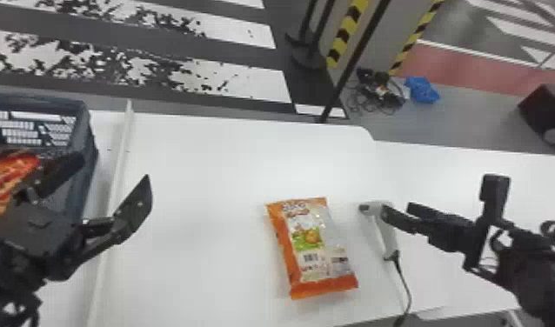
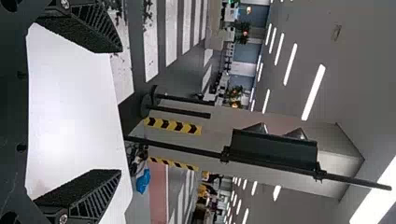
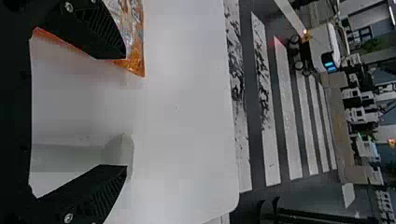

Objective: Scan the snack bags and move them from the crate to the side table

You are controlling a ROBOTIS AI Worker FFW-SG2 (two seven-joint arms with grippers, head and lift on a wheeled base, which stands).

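Observation:
My left gripper point(image 1: 109, 174) is open at the left, close to the right wall of the dark crate point(image 1: 87, 135); in the left wrist view the left gripper point(image 2: 120, 111) has nothing between its spread fingers. A red-orange snack bag point(image 1: 13, 171) is inside the crate, partly hidden by that gripper. On the white table an orange snack bag point(image 1: 318, 239) lies flat, its barcode upward. Right of it rests the white scanner point(image 1: 386, 237), partly covered by my open right gripper point(image 1: 439, 196). In the right wrist view, the right gripper point(image 3: 126, 112) has the orange bag point(image 3: 135, 44) beyond one finger.
A raised white strip point(image 1: 123, 143) runs between the crate and the table point(image 1: 207, 174). The scanner's cable point(image 1: 405, 278) trails to the front edge. Behind the table stands a thin black pole point(image 1: 355, 61), with cables point(image 1: 379, 93) on the floor.

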